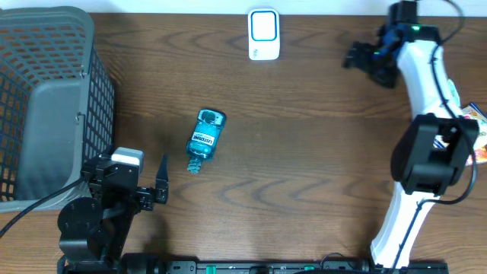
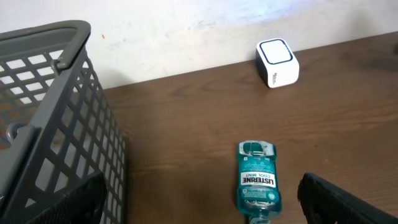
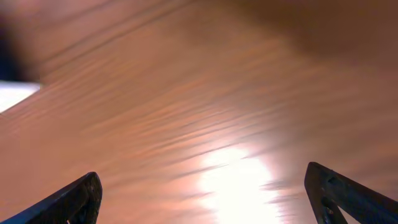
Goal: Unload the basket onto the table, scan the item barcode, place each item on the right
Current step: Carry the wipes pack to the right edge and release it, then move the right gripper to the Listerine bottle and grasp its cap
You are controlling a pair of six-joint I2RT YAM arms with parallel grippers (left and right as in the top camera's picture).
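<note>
The brown wood-grain desk (image 1: 304, 152) carries a large grey mesh basket (image 1: 46, 99) at its far left corner. A small white scanner (image 1: 264, 34) with a blue-rimmed window sits at the far edge near the middle. The left tool (image 2: 202, 183) hovers near the front left with its fingers spread wide and nothing between them. The right tool (image 3: 202, 174) is far off at the right rear, likewise released and empty, with only blurred desk under it. The task's thing is a small blue mouthwash bottle (image 1: 205, 140). It lies on its side left of centre, apart from the basket, just beyond the left tool and well short of the scanner. Its label faces up and its cap points toward the near edge. No barcode shows on the upward face, so it is probably on the underside or a side, though this cannot be confirmed. The bottle looks like stiff, smooth plastic filled with liquid, so it is likely modest in weight, a little slippery, and prone to shifting as the liquid sloshes. It is unlikely to break or crush. The best hold is probably across the two narrow sides of the body at mid-label, where it is widest and flattest. The tapered cap end would give a poor grip, and the fingers should keep off the broad faces so they do not cover the code.
</note>
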